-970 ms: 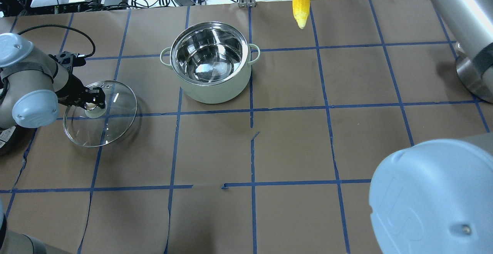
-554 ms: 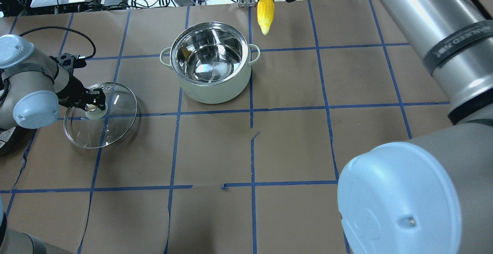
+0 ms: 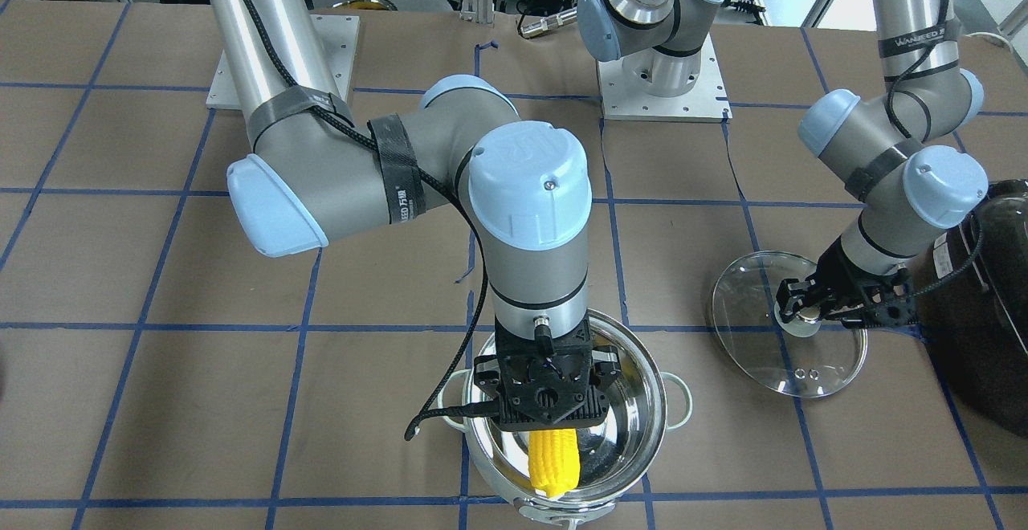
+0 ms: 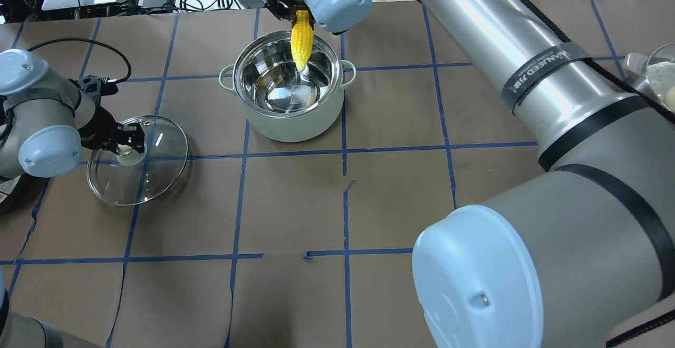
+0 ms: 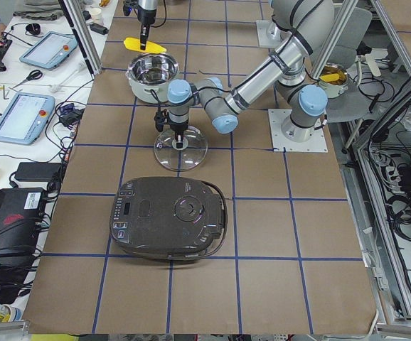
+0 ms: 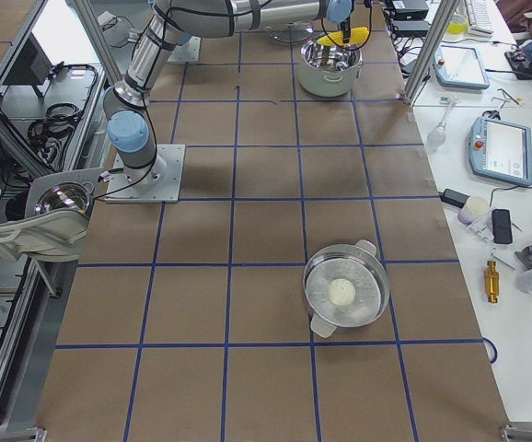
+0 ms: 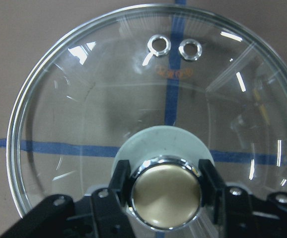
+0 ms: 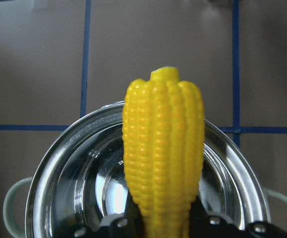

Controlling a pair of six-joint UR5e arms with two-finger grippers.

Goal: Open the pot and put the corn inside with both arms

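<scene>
Corn [image 4: 300, 39], pinched in my right tool [image 4: 300, 16], is now hanging tip-down over the open pot [image 4: 295, 126], having swung in from beyond its far right; I am judging release imminent. My left tool [image 4: 128, 144] is clamping the knob [image 7: 166, 198] of the lid [image 4: 158, 174], left of the pot.

The corn [image 4: 301, 42] is bright yellow with ridged kernel rows. The pot [image 4: 290, 124] is shiny silver inside and pale green outside. The lid [image 4: 158, 168] is clear, its knob [image 7: 167, 197] brass. The worktop [image 4: 401, 205] is brown with a blue grid.
</scene>
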